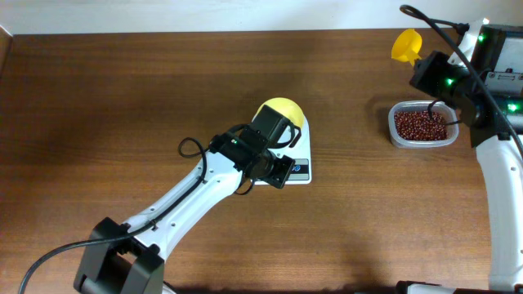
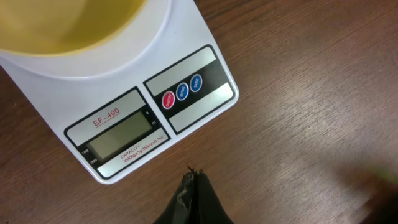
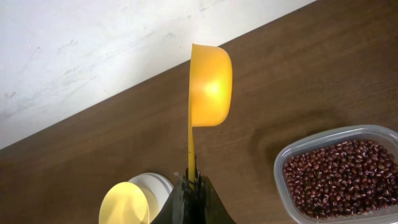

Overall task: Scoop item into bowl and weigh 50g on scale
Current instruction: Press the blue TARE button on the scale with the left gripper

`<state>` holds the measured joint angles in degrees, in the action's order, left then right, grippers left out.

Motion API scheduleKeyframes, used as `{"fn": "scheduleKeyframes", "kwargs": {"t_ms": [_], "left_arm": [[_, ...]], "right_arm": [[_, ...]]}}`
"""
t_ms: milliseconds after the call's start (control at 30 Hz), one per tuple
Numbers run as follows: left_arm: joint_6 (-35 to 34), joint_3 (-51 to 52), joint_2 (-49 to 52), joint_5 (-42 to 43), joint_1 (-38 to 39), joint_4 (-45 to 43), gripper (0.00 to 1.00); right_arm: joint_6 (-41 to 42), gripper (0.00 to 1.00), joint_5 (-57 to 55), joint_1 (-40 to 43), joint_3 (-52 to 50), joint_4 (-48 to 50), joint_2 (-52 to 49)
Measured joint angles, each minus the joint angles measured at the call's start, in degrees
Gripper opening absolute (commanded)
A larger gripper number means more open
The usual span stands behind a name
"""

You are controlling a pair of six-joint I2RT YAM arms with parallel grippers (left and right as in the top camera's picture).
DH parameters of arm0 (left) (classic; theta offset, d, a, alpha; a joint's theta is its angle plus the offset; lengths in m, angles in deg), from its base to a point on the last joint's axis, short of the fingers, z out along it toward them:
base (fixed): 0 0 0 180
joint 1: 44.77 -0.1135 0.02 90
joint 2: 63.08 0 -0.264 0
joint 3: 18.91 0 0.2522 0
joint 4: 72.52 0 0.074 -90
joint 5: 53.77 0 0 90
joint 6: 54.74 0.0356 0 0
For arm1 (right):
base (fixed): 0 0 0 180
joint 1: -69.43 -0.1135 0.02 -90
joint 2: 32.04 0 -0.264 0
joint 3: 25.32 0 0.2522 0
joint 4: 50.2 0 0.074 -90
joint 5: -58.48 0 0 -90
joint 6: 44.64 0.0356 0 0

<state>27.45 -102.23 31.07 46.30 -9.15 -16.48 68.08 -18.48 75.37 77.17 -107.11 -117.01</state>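
Table [image 1: 122, 106]: dark wood, everything sits on the right half, so both arms can reach it.
Left arm [image 1: 188, 196]: stretched diagonally from the near-left corner, its wrist hanging over the front of the scale. My guess is it's lined up for the buttons.
Right arm [image 1: 498, 180]: parked at the far right next to the tub, wrist lifted.
Scale [image 2: 205, 37]: white, mid-table, with the display [image 2: 121, 134] and buttons [image 2: 181, 91] facing the left arm. I can't make out any digits, so it probably needs switching on or zeroing before anything goes in.
Bowl [image 1: 282, 109]: pale yellow, sitting right on the scale's platform so the weight reads as it fills. No beans in the part I can see.
Tub [image 1: 395, 135]: clear plastic, well apart from the scale, just beside the right arm, so the dip is short.
Scoop [image 3: 210, 87]: brighter yellow, held up by its long handle with the cup beyond the tub toward the wall. I can see its open side, and it's empty.
Left gripper [image 2: 194, 180]: fingers pressed together, holding nothing, tip just in front of the display edge.
Right gripper [image 3: 191, 183]: clamped on the scoop's handle end, which gives it the full reach.
Beans [image 3: 339, 177]: small, reddish-brown, all heaped in the tub. None weighed yet, so the task looks barely started.
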Motion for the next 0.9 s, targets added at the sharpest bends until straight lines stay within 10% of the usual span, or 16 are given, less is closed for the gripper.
{"fn": "scheduleKeyframes", "kwargs": {"t_ms": [900], "left_arm": [[0.0, 0.0, 0.0, 0.0, 0.0, -0.11, 0.0]], "right_arm": [[0.02, 0.04, 0.0, 0.0, 0.0, 1.18, 0.0]]}}
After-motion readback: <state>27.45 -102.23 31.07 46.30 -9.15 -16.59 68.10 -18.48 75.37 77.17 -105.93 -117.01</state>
